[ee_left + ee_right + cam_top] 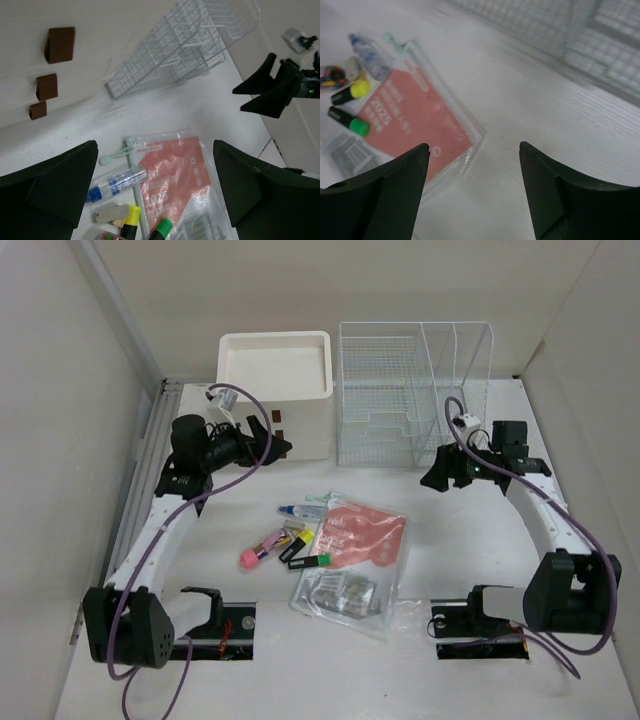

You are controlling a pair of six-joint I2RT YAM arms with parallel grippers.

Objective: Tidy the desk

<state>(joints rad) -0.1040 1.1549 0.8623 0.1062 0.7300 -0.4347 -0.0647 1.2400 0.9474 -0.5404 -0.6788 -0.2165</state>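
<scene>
The white desk [470, 540] holds a loose cluster at its middle: a clear pouch with a red card [362, 532], a blue-capped glue stick [300, 510], pink [258, 552], yellow [300, 540] and green [312, 561] highlighters, and a clear bag of small items [340, 592]. My left gripper [280, 447] hangs open and empty above the desk, in front of the drawer unit; its wrist view shows the pouch [175, 170] and glue stick [117, 182] below the gripper [155, 170]. My right gripper [437, 480] is open and empty, right of the pouch [415, 120], over bare desk [520, 125].
A white drawer unit [277, 390] with brown handles [60, 44] stands at the back left. A white wire-mesh rack [410, 390] stands at the back right, and also shows in the right wrist view [560, 30]. Beige walls enclose the desk.
</scene>
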